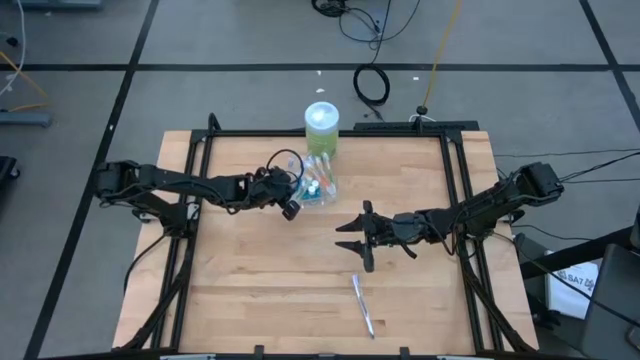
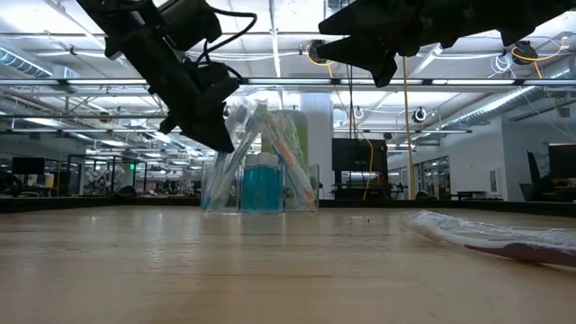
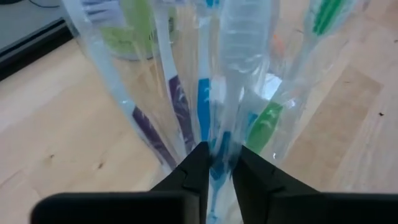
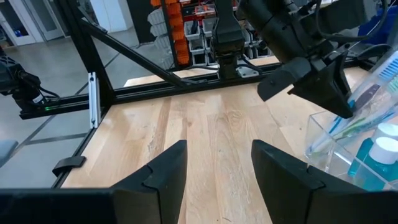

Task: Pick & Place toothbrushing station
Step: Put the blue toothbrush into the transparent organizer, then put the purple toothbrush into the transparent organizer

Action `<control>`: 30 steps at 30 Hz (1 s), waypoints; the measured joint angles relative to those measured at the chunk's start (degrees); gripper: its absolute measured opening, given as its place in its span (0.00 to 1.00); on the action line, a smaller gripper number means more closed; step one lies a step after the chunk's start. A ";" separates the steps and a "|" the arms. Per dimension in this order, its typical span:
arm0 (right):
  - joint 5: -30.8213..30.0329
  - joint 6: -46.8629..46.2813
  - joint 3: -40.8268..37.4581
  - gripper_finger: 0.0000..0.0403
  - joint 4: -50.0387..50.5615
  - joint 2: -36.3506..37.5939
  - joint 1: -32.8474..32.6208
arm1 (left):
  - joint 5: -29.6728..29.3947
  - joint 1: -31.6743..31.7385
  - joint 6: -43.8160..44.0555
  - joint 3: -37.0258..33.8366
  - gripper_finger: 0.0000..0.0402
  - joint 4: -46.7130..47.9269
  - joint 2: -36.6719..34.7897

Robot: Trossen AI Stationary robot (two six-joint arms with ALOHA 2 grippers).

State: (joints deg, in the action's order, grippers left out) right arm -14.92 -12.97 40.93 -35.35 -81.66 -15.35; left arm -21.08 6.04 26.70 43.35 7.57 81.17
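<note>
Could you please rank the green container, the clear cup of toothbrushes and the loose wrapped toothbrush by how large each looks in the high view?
1. Clear cup of toothbrushes: largest patch.
2. Green container: close behind; the two are nearly alike, so this order is unsure.
3. Loose wrapped toothbrush: long but very thin, clearly smallest.

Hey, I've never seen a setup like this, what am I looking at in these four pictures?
It's a robot with two dark arms at a wooden table, each ending in a two-finger gripper. One picture looks straight down, one looks level across the tabletop, and two come from cameras on the wrists. The left gripper is at a clear cup of wrapped toothbrushes, its fingers pinched on one blue brush. The right gripper hangs open over the middle of the table, holding nothing. Behind the cup stands a green container with a pale lid. One more wrapped toothbrush lies alone near the front edge.
</note>
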 joint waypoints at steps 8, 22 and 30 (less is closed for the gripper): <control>0.00 0.10 0.00 0.43 0.03 0.00 0.00 | 0.37 0.00 -1.07 -0.02 0.31 0.45 0.00; 0.00 -4.00 0.00 0.43 0.31 0.01 -0.11 | 0.26 -0.84 -4.11 -0.02 0.43 0.50 -4.14; 0.00 -3.74 0.00 0.44 0.55 -0.01 -0.11 | 0.17 -2.41 -3.87 -0.02 0.44 1.66 -10.81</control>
State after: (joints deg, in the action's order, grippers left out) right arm -14.92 -16.71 40.93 -34.81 -81.67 -15.46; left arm -20.91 3.63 22.83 43.33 9.24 70.35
